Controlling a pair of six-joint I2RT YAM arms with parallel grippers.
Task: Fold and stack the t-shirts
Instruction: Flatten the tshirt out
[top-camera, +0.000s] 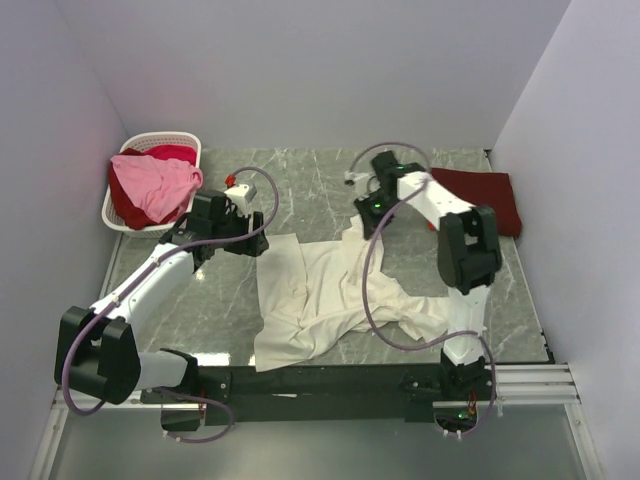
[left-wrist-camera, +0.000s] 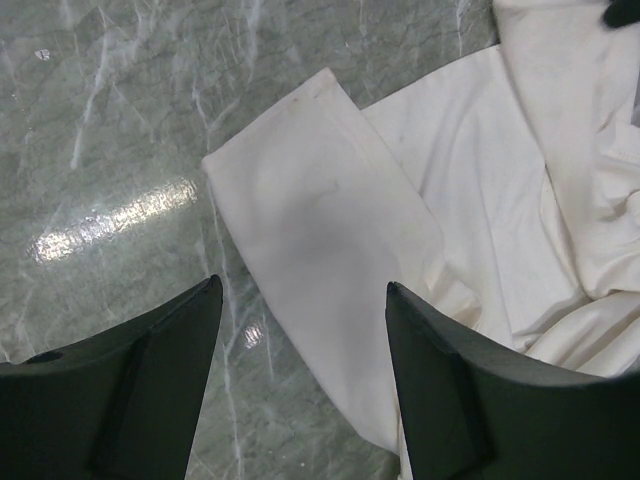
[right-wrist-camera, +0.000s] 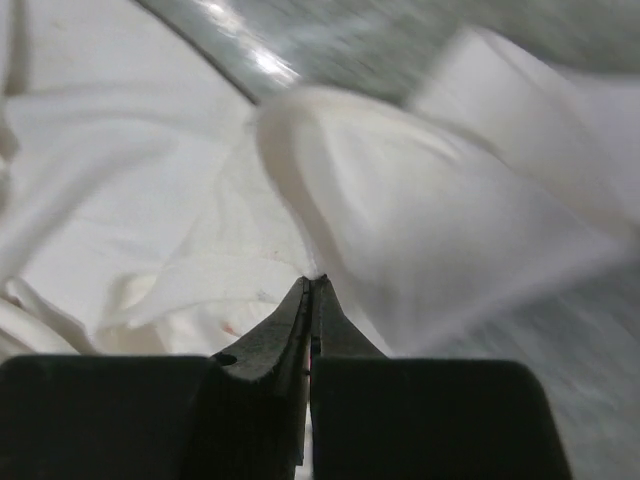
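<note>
Cream-white cloth is pinched between the closed jaws of the right hand (right-wrist-camera: 312, 285), and a fold of the large cream-white t-shirt (top-camera: 330, 295) rises from their tips at the garment's upper edge. The left hand (left-wrist-camera: 300, 300) is released and holds nothing, hovering over the flat flap at the shirt's upper left corner. The shirt itself lies rumpled in the middle of the top view on the grey marble desk (top-camera: 320, 175), so the step in hand looks like spreading it flat before any fold is made. The next move probably calls for the left hand to come down and close on that flap, so both hands can draw the cloth taut. A dark red t-shirt (top-camera: 480, 195) lies folded at the upper right, well apart. At the upper left, the white slatted basket (top-camera: 190, 140) holds a pink t-shirt (top-camera: 150, 185) heaped over a red t-shirt (top-camera: 172, 153).
</note>
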